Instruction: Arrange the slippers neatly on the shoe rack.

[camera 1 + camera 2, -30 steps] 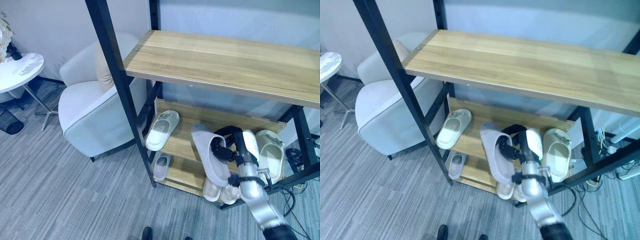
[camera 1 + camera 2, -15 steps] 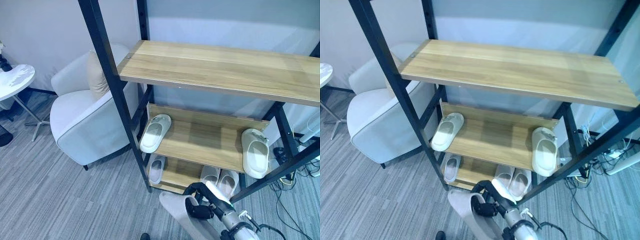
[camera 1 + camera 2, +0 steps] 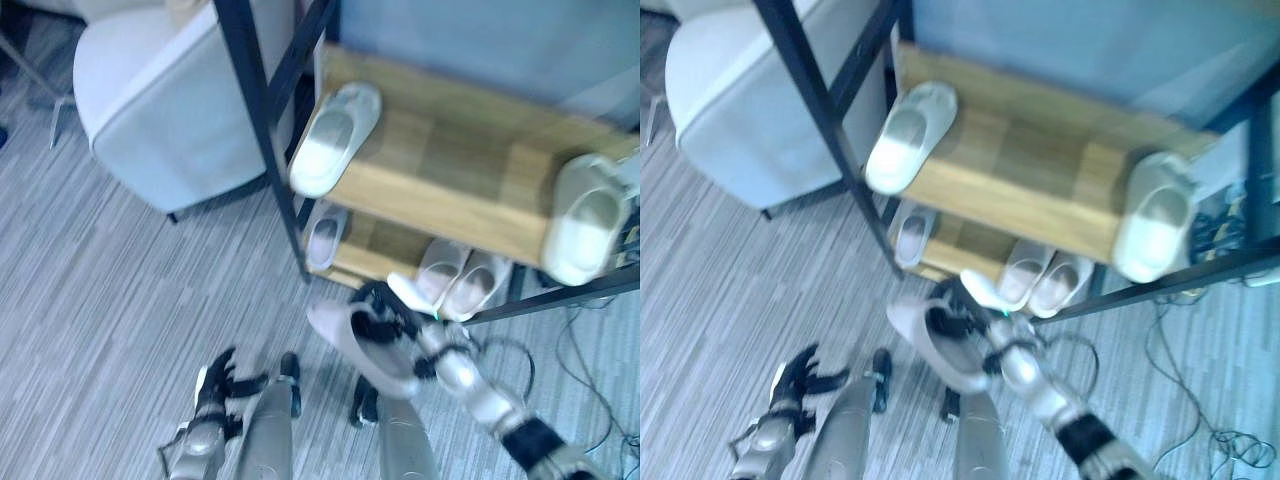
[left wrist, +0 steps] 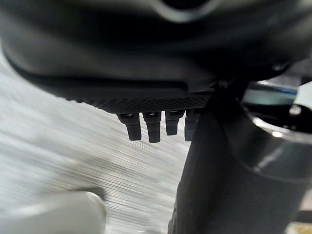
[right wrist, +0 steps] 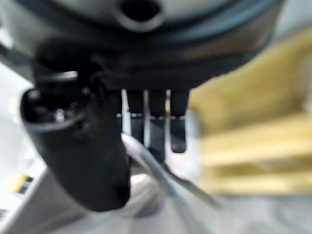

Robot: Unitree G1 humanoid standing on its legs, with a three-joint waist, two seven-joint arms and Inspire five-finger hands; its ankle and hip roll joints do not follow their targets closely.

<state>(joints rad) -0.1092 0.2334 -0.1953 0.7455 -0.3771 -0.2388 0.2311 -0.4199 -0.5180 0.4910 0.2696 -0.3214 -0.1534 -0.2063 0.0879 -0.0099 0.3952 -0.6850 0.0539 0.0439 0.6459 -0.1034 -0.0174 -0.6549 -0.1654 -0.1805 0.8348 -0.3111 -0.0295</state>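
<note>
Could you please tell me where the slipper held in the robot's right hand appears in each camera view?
Left eye view: held slipper low centre, above the floor before the rack, right hand curled on it.
Right eye view: held slipper low, just left of centre.
Right wrist view: its pale edge between thumb and fingers.
Left wrist view: not in it.
Shared landmark: the slipper pair on the bottom shelf, just beyond it.

place: home or lounge corner | armchair [image 3: 150,110], shoe rack [image 3: 450,190] (wood shelves), carpet [image 3: 120,300]
</note>
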